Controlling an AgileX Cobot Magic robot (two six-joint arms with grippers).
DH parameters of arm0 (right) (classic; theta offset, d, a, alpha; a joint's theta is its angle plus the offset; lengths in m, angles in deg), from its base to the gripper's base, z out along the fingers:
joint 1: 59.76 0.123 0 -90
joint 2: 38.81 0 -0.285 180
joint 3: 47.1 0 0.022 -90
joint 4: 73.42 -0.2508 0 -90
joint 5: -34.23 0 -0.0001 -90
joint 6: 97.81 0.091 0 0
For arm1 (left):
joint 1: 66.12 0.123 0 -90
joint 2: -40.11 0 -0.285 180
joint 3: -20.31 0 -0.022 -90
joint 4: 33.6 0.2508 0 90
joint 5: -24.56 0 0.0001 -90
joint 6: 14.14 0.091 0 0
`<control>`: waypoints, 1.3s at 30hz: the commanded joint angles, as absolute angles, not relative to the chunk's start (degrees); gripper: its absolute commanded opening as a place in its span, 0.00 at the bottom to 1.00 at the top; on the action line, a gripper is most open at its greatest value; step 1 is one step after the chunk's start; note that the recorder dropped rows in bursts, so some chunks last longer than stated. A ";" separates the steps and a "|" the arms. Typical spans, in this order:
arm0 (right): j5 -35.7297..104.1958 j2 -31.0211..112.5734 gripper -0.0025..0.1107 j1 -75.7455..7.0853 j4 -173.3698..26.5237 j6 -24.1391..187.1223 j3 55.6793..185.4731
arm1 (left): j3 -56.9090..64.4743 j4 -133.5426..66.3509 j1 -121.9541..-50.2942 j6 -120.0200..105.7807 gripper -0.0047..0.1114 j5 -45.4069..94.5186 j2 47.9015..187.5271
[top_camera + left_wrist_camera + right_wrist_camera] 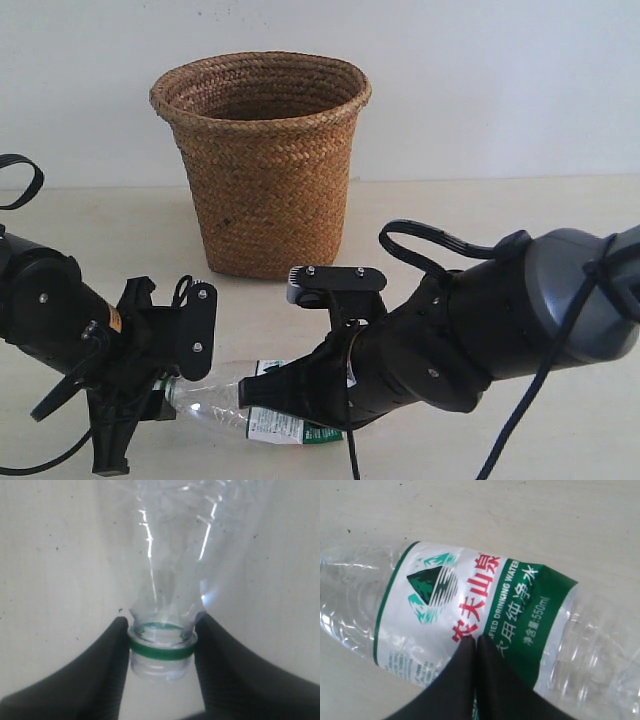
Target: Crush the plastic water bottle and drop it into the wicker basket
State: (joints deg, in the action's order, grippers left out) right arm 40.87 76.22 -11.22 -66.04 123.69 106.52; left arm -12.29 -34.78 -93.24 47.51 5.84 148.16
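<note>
The plastic water bottle (pixel 218 402) lies on its side on the pale table, near the front edge. In the left wrist view its clear body (pixel 170 555) runs away from the camera. My left gripper (pixel 161 649) is shut on the uncapped neck, at the green ring. My right gripper (pixel 476 641) is shut, fingertips together with nothing between them, and rests on the green-and-white label (pixel 470 600) at mid-body. In the exterior view the left gripper (pixel 168 395) is at the bottle's left end and the right gripper (pixel 258 390) is over the label. The wicker basket (pixel 265 170) stands upright behind them.
The basket's open rim (pixel 260 75) is well above both grippers. A white wall rises behind it. Bare table surface (pixel 500 215) lies to the right of the basket. Both arms crowd the front of the table.
</note>
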 commanded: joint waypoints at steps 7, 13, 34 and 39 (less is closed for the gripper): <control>47.88 72.23 0.02 -11.28 -65.33 121.34 104.36 | -12.14 -35.51 -93.46 46.99 0.08 5.06 148.26; 47.34 65.56 0.02 -11.28 -65.33 121.23 104.36 | -12.14 -35.51 -93.46 46.99 0.08 4.75 148.26; 42.33 64.41 0.02 -11.18 -68.35 121.23 107.83 | -12.14 -35.51 -93.46 46.99 0.08 4.56 148.26; 40.52 67.80 0.02 -11.10 -69.14 121.23 107.83 | -12.14 -35.51 -93.46 46.99 0.08 4.15 148.26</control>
